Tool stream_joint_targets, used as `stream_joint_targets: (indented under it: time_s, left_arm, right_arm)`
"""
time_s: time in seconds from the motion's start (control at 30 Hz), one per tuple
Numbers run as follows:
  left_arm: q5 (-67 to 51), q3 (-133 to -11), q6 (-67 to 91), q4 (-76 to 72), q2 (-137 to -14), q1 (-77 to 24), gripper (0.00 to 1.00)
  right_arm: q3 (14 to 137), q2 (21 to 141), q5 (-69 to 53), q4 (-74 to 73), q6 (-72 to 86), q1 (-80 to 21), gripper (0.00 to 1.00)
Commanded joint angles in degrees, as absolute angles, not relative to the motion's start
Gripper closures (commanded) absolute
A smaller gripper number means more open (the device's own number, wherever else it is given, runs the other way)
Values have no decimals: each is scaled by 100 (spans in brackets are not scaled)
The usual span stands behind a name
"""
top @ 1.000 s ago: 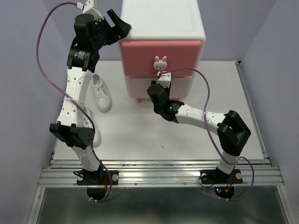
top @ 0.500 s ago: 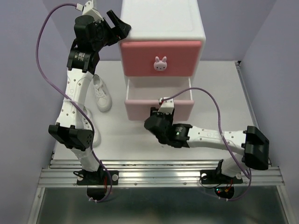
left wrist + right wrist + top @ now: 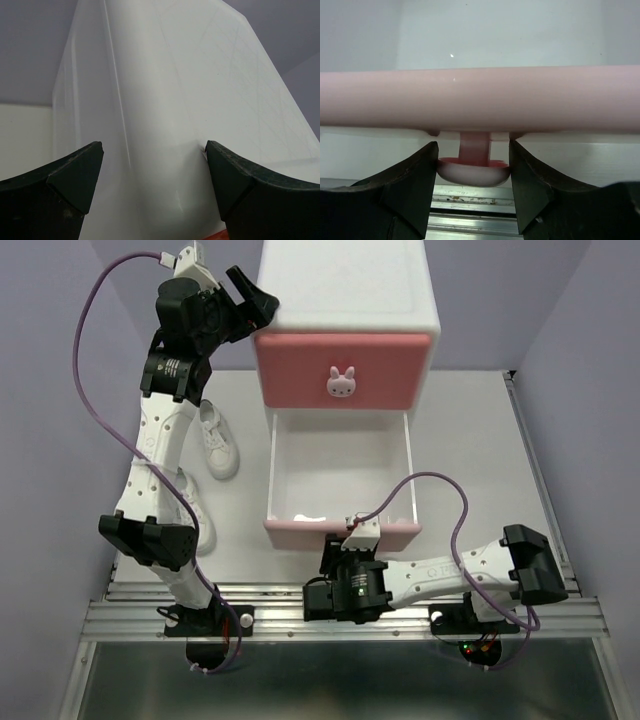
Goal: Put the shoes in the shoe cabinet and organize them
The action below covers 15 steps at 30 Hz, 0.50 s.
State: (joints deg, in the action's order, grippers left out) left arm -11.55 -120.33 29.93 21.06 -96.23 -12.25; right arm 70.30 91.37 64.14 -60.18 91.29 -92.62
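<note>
Sneakers, both white and laced, lie on the table (image 3: 480, 440) to the near side of the left gripper (image 3: 153, 150). One sneaker (image 3: 216, 440) is in plain sight beside the left arm, and the other sneaker (image 3: 196, 512) is partly hidden behind that arm. The left gripper is spread wide, with its fingers (image 3: 75, 175) on either side of the top left corner of the shoe cabinet (image 3: 345, 280). Its right finger looks to touch the white wall. To the right of and below this gripper is the darker pink upper drawer (image 3: 300, 365), closed, with a bunny knob (image 3: 341, 382). Under it the lower drawer (image 3: 340, 460) stands open toward the arm bases. The right gripper (image 3: 472, 150) sits at the near side of that drawer's pale pink front (image 3: 480, 97). It has the lower knob (image 3: 474, 172) between its two fingers (image 3: 415, 185).
</note>
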Motion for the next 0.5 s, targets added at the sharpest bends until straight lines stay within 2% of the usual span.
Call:
stream_joint_targets:
  time_s: [0.0,0.1,0.27,0.37,0.47]
  left_arm:
    - [-1020,-11698,2435,3516,-9800,-1195,7]
    - [-967,-11821,2426,3612,-9835,-1187,5]
    - [-923,-12233,2496,3700,-9888,-1178,2]
    - [-993,-12690,2601,3753,-10001,-1134,1]
    - [-1133,-13121,2759,3736,-10107,-1072,1]
  right_arm:
    - [7111,8983,5941,-6759,10494,-9615,46]
    - [7031,8597,5732,-6365,10101,-9615,0]
    - [7189,8123,5370,-6170,9124,-9615,0]
    - [7172,7605,5396,-5749,7871,-9668,0]
    - [7049,7095,5510,-5660,7988,-9668,0]
